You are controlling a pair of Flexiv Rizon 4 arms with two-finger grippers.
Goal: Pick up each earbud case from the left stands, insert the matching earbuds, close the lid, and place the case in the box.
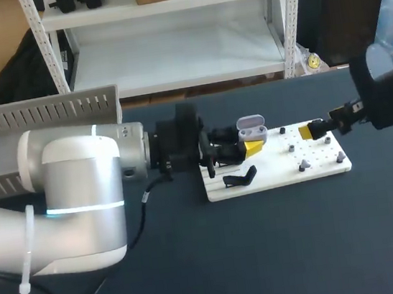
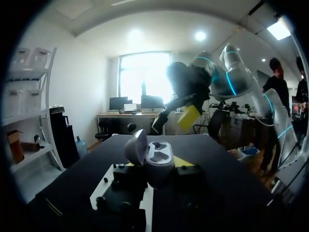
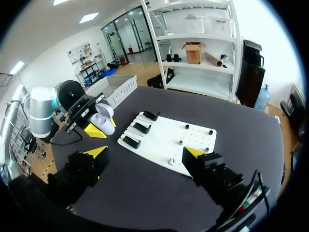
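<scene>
Dark table [image 1: 283,251], filling the lower frame. Left arm [image 1: 80,198], entering from the left and taking up most of the left half. White slotted box [image 1: 47,116], upper left, standing behind the arm as the cases' destination. White board [image 1: 279,169], centre right. Black stands [image 1: 240,177] are carried on its left part and small grey pieces [image 1: 301,168] on pegs on its right. These are too small to be told as earbuds. Right arm [image 1: 392,92], right edge.

Left gripper [image 1: 252,145], centre, is pinched on the open earbud case [image 1: 251,124], held near the board's upper left corner. This is judged to present the wells for loading. The mouth is turned upward with the lid swung back, and the long axis is laid roughly across the frame.

Right gripper [image 1: 310,130], over the pegs, is spread wide with nothing held.
</scene>
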